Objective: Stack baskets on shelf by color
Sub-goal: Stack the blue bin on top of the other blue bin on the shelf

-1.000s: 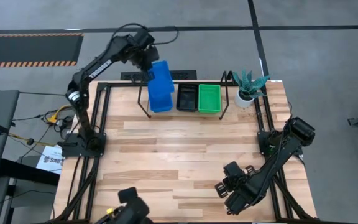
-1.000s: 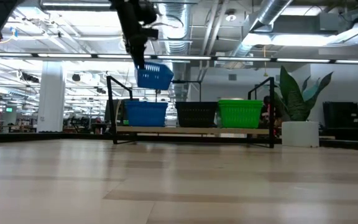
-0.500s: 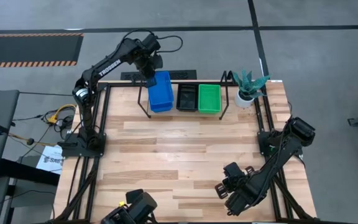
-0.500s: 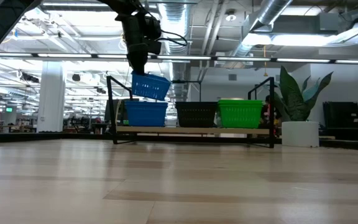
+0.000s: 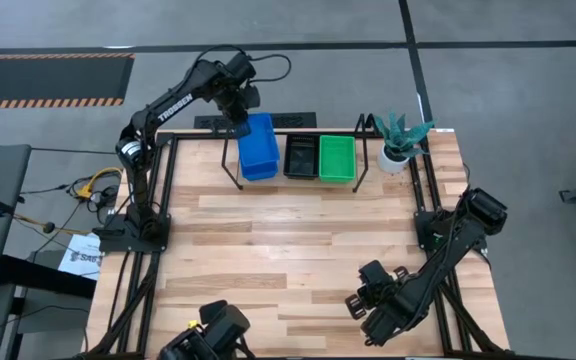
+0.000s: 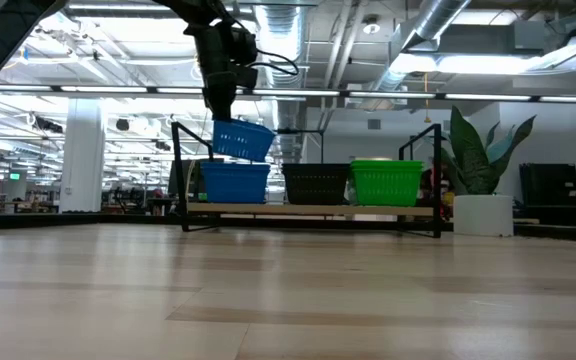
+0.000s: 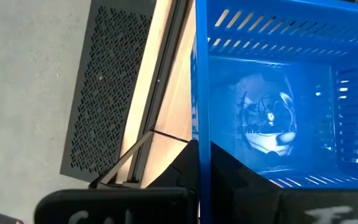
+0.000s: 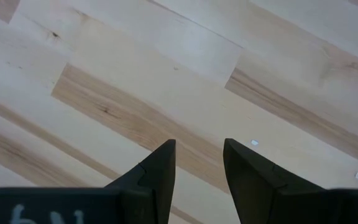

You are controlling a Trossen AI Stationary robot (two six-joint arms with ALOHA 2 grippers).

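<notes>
Left end effector (image 7: pixel 199 163) clamps a blue basket (image 6: pixel 242 140); the low view shows it tilted above the blue stack (image 6: pixel 234 182). Right end effector (image 8: pixel 199 163) stands apart over bare table (image 8: pixel 166 74).

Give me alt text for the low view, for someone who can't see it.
The left end effector holds a tilted blue perforated plastic basket just above a blue basket stack on the low black wire shelf. Black baskets, green baskets and a white-potted plant sit alongside.

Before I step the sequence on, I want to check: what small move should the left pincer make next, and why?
Probably lower straight down. The left pincer holds a blue basket tilted just above the blue stack on the shelf, not yet nested.
</notes>
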